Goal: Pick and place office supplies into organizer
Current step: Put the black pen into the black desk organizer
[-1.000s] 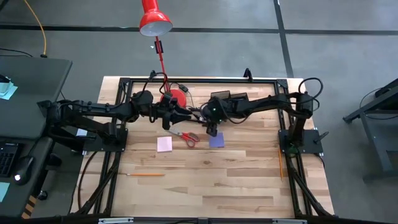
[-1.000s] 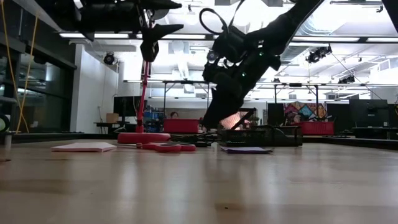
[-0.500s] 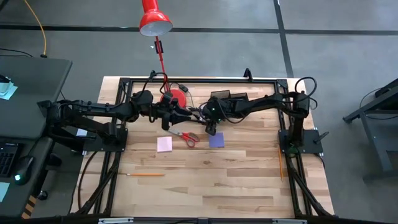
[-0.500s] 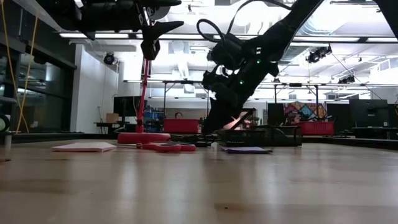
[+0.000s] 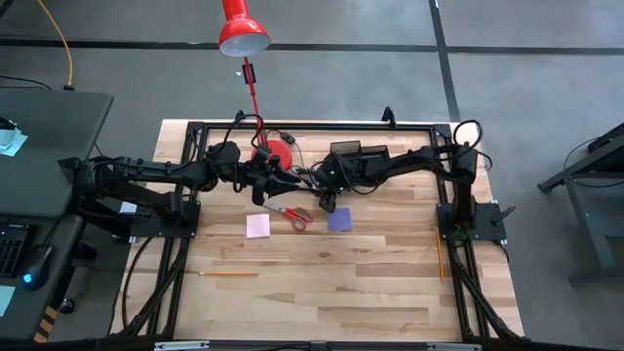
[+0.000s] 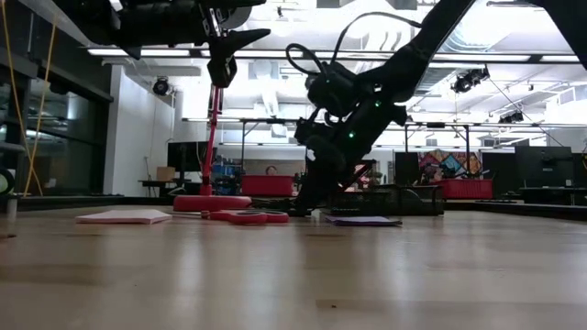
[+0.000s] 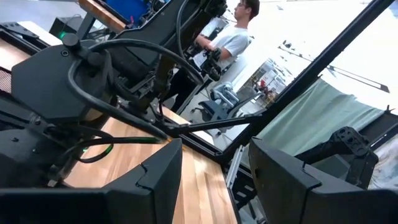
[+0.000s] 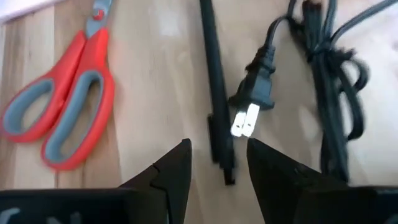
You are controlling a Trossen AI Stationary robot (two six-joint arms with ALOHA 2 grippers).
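Two sticky pads on the counter (image 5: 322, 283): one pink pad (image 5: 257, 225), one purple pad (image 5: 339, 220). One pair of red scissors (image 5: 293, 214) between them, two orange pencils (image 5: 228, 274), and one black pen (image 8: 216, 87) centre frame by a plug (image 8: 252, 99). Right hand (image 8: 217, 165) angles down over the pen, fingers apart, holding nothing. Left hand (image 7: 214, 168) hovers high, partly open, empty. Organizer (image 5: 357, 152) sits upper middle; contents unclear.

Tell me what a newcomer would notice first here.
Probably the red lamp hanging over the table's far edge, and the two dark arms meeting mid-table. There the right pincer hovers open over a black pen, with red scissors and a plug on either side.
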